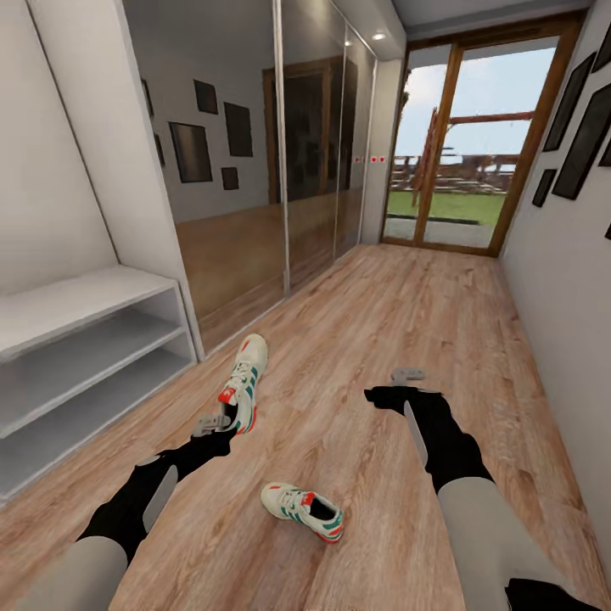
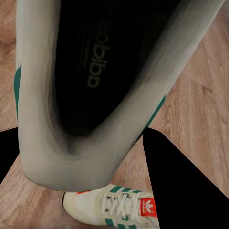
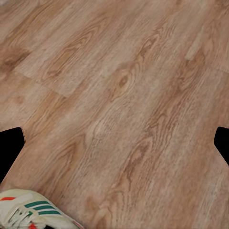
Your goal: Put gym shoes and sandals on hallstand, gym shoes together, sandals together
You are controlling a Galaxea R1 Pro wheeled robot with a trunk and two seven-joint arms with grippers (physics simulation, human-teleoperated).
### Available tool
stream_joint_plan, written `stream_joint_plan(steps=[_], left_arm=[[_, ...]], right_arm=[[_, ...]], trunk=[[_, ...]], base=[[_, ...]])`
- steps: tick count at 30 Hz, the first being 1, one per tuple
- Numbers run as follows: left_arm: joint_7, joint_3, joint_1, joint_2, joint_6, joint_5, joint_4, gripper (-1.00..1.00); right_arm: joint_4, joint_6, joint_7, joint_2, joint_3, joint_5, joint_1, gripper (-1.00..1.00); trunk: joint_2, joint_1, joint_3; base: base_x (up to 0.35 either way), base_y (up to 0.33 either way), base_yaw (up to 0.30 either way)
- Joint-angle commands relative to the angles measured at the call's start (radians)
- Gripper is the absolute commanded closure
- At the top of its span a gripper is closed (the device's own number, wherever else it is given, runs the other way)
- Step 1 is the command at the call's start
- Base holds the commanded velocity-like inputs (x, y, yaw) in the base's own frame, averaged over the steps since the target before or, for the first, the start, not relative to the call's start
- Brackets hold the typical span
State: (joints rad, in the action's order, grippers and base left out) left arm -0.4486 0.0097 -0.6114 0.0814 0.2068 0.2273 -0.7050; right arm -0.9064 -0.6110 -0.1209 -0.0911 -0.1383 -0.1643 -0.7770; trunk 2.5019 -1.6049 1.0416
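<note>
Left claw (image 1: 222, 422) grips a gym shoe (image 1: 243, 382) — apparently.

The corridor floor (image 1: 382, 322) is warm brown wood-grain plank with a soft sheen. Both gym shoes (image 1: 244, 382) (image 1: 303, 510) look like smooth white leather, laced. The hallstand (image 1: 85, 356) is matt light grey. The wardrobe doors (image 1: 280, 153) are glossy mirror.
</note>
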Motion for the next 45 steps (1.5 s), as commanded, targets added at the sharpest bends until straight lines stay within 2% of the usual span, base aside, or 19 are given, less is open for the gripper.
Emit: stream_joint_plan(steps=[1,18,26,33,45], left_arm=[[-0.004,0.001,-0.001,0.0,0.01,0.01,-0.001,1.0],[-0.004,0.002,-0.001,0.0,0.01,0.01,-0.001,1.0],[-0.004,0.002,-0.001,0.0,0.01,0.01,-0.001,1.0],[-0.004,0.002,-0.001,0.0,0.01,0.01,-0.001,1.0],[-0.004,0.001,-0.001,0.0,0.01,0.012,-0.001,1.0]], right_arm=[[-0.002,-0.004,-0.009,-0.001,-0.004,-0.011,0.0,-1.0],[-0.002,-0.004,-0.009,-0.002,-0.004,-0.011,0.0,-1.0],[-0.002,-0.004,-0.01,-0.002,-0.004,-0.011,0.0,-1.0],[-0.001,-0.004,-0.014,-0.001,-0.004,-0.012,0.0,-1.0],[-0.002,-0.004,-0.016,0.0,-0.004,-0.015,-0.001,-1.0]], trunk=[[0.0,0.0,0.001],[0.0,0.0,0.004],[0.0,0.0,0.002],[0.0,0.0,0.002],[0.0,0.0,0.002]], base=[[-0.1,-0.273,0.297],[-0.087,-0.263,0.298],[-0.006,-0.079,0.3],[0.0,-0.011,0.05],[0.0,-0.179,0.003]])
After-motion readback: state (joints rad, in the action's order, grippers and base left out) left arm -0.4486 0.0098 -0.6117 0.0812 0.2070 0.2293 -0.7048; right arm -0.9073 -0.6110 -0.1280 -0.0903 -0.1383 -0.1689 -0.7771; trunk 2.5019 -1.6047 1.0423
